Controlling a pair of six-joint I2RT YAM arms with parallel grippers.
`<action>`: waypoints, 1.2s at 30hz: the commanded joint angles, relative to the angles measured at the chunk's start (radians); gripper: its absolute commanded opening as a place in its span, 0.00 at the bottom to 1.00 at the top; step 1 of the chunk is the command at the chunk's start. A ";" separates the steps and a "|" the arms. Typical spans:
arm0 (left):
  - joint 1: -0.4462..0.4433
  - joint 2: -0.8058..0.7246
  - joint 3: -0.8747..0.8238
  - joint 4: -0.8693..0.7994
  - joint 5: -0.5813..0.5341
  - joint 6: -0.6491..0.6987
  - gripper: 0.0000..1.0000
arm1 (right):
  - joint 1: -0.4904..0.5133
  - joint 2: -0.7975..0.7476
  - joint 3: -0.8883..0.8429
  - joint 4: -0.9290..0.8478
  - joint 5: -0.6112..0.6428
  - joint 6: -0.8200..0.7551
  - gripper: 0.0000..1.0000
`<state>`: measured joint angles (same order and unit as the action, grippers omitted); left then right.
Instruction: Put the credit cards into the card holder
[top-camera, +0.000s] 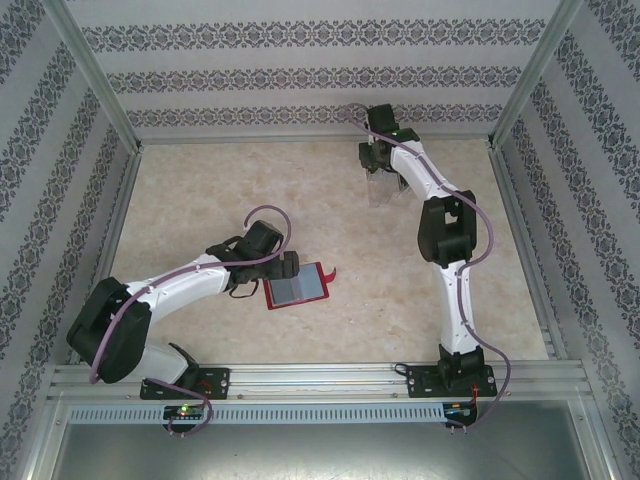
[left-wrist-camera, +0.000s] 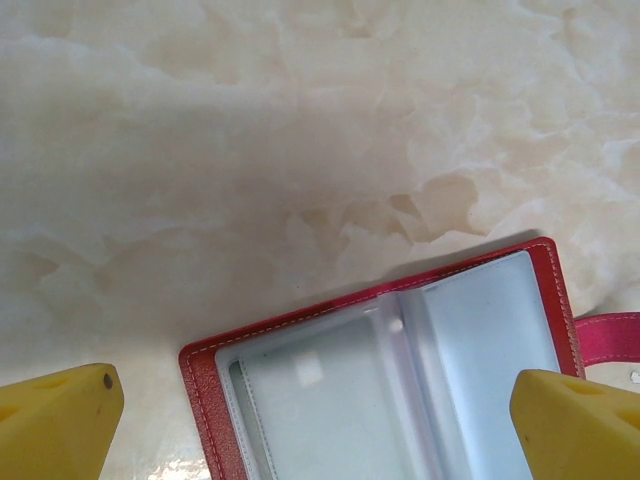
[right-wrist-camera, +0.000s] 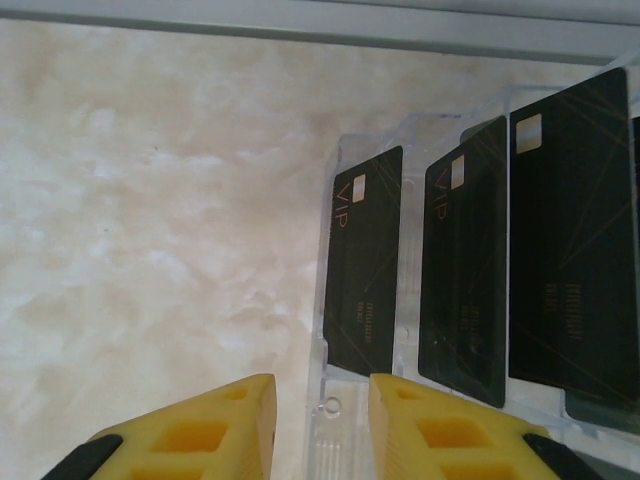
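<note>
We see the pale marbled table (top-camera: 200, 190) stretching under both arms, with the two hands well apart from each other. The left hand (top-camera: 283, 266) hangs over the middle of the table, and in its wrist view the left hand (left-wrist-camera: 315, 400) has its yellow fingers (left-wrist-camera: 60, 425) spread as wide as the frame, touching nothing. The right hand (top-camera: 380, 185) reaches to the far end of the table. Just below and ahead of it stands a clear rack (right-wrist-camera: 412, 200). In that wrist view the right hand (right-wrist-camera: 322, 400) has its fingers (right-wrist-camera: 220, 420) a narrow gap apart, with the near edge of the rack showing through the gap; we cannot tell whether they touch it. The red card holder (left-wrist-camera: 205, 390) lies open and flat on the table directly under the left hand, between its fingers, the grey inner pockets facing up; from above, the card holder (top-camera: 297, 285) juts out past that hand's tips. The black credit cards (right-wrist-camera: 365, 260) stand in the rack's slots just ahead of the right hand's fingertips and off to their right. The nearest card is marked VIP. A small red strap (left-wrist-camera: 610, 340) sticks out of the holder's edge beside the left hand's right finger.
</note>
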<state>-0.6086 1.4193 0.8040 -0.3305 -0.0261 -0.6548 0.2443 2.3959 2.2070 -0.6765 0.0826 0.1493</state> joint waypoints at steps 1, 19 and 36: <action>-0.002 0.006 0.023 -0.025 0.005 0.022 1.00 | -0.005 0.045 0.074 -0.050 0.053 -0.017 0.31; 0.000 -0.006 0.006 -0.016 0.003 0.017 1.00 | 0.005 0.194 0.273 -0.166 0.140 -0.025 0.35; 0.001 -0.005 -0.002 -0.005 -0.002 0.015 1.00 | 0.029 0.236 0.329 -0.212 0.115 -0.017 0.32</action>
<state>-0.6086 1.4193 0.8047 -0.3313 -0.0261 -0.6548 0.2584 2.6160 2.5179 -0.8604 0.1940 0.1307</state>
